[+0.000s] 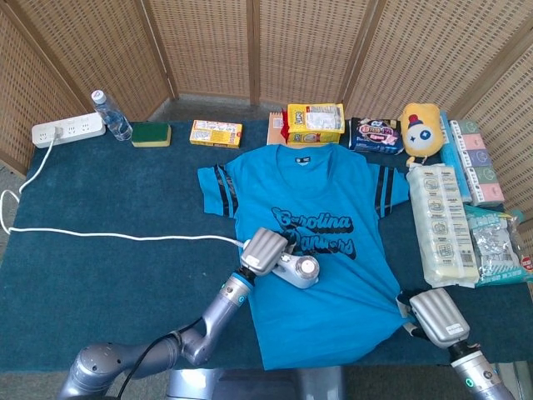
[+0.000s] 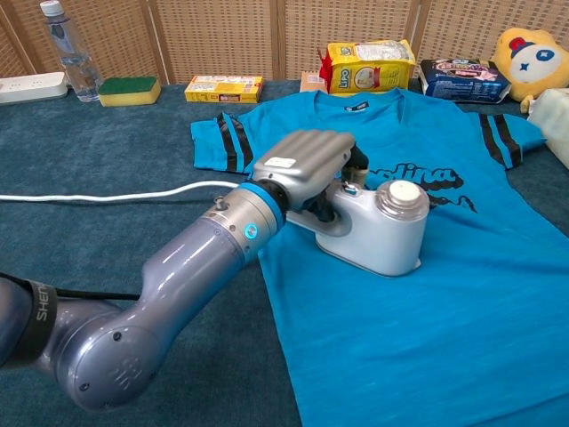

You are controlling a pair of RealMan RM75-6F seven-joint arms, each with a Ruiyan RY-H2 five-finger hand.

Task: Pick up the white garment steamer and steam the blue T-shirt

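The blue T-shirt [image 1: 321, 250] [image 2: 444, 294] lies flat on the dark green table, printed side up. My left hand [image 1: 265, 250] [image 2: 307, 165] grips the handle of the white garment steamer [image 1: 300, 270] [image 2: 378, 231], which rests on the shirt just below its printed lettering. The steamer's white cord [image 1: 117, 236] [image 2: 98, 195] trails left across the table. In the head view my right hand [image 1: 435, 317] sits at the shirt's lower right hem, its fingers partly visible at its edge; whether it holds the fabric is unclear.
Along the far edge stand a power strip [image 1: 67, 130], water bottle [image 1: 111, 115], green sponge [image 1: 151, 133], yellow box [image 1: 216, 132], snack bags [image 1: 315, 122] and a yellow plush toy [image 1: 420, 127]. Packaged goods [image 1: 445, 225] line the right side.
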